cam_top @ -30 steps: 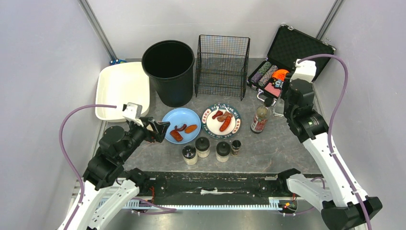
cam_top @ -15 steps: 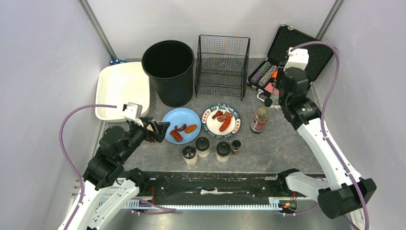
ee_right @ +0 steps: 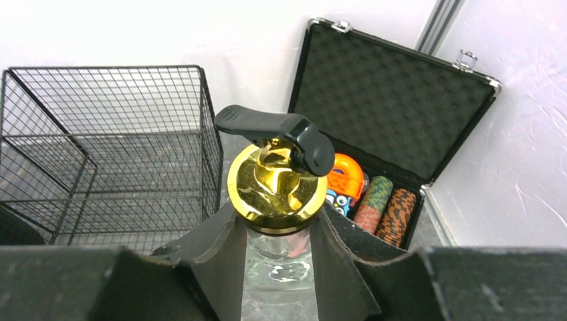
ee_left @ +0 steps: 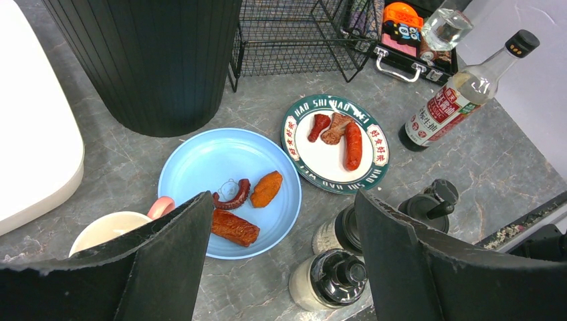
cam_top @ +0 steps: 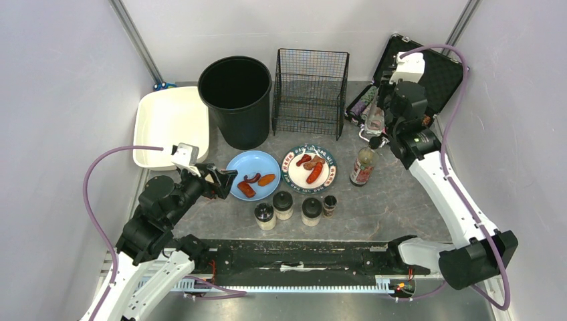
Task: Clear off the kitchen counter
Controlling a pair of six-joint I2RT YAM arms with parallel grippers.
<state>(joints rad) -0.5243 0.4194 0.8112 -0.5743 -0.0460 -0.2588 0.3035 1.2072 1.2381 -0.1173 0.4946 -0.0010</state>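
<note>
**Top view.** The kitchen counter (cam_top: 401,200), a mottled grey stone-look slab, lies under everything in the middle of the frame. Toward 1 o'clock the right gripper (cam_top: 376,126) holds a clear glass dispenser (cam_top: 373,118) aloft in front of the open, foam-lined case (cam_top: 428,67). A tall sauce bottle (cam_top: 363,164) stands at the dispenser's 6 o'clock, so a low swing could topple it. At 8 o'clock the left gripper (cam_top: 224,182) hovers by the blue plate (cam_top: 257,166).

**Left wrist view.** The fingers are spread wide with nothing between them. A glossy white cup (ee_left: 107,231) (pink handle) sits at 8 o'clock, just beside the smooth plate. A careless descent could shove it.

**Right wrist view.** The jaws pinch the slick glass body below a polished gold cap (ee_right: 274,180) with a black lever. It looks smooth and top-heavy, so I judge it could slip or twist in the grip. A thin-wired black basket (ee_right: 100,134) stands at 9 o'clock.
</note>
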